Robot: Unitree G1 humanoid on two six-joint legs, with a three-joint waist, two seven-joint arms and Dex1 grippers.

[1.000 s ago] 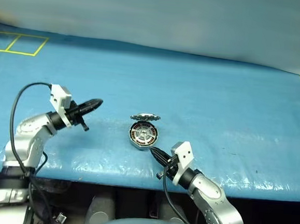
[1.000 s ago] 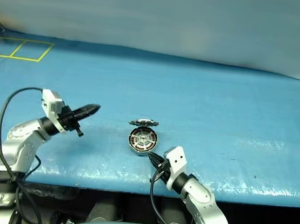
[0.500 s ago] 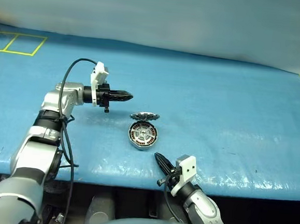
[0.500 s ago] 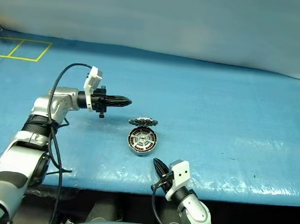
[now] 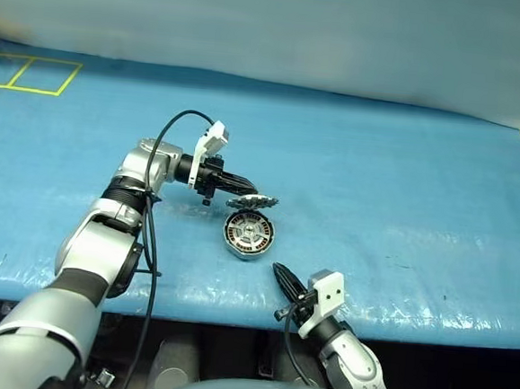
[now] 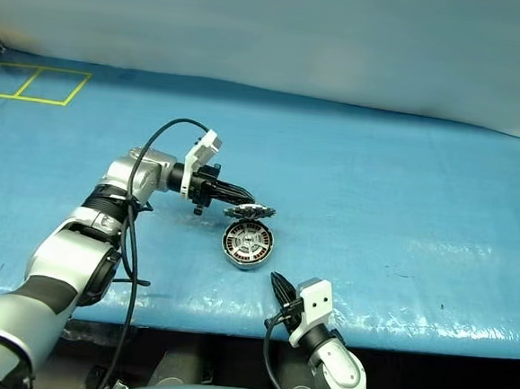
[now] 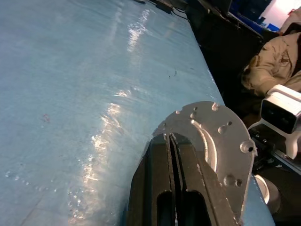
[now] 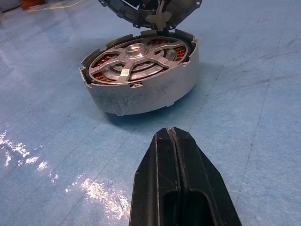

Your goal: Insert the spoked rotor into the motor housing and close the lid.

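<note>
The silvery spoked rotor (image 8: 136, 56) sits in the round grey motor housing (image 8: 141, 92) near the blue table's (image 5: 406, 170) front edge. The closing step is in hand — the left gripper (image 5: 240, 189), fingers pressed together and holding nothing, touches the raised toothed grey lid (image 5: 252, 201). Next it must push the lid down; the right gripper (image 5: 281, 275) waits closed and empty.

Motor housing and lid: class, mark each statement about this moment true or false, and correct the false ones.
1. The spoked rotor sits inside the motor housing. True.
2. The lid is shut flat on the housing. False: it stands raised at the housing's far edge.
3. The left gripper is by the lid's outer face, fingers together. True.
4. The right gripper holds the housing. False: it is shut, apart from the housing, on the near side.
</note>
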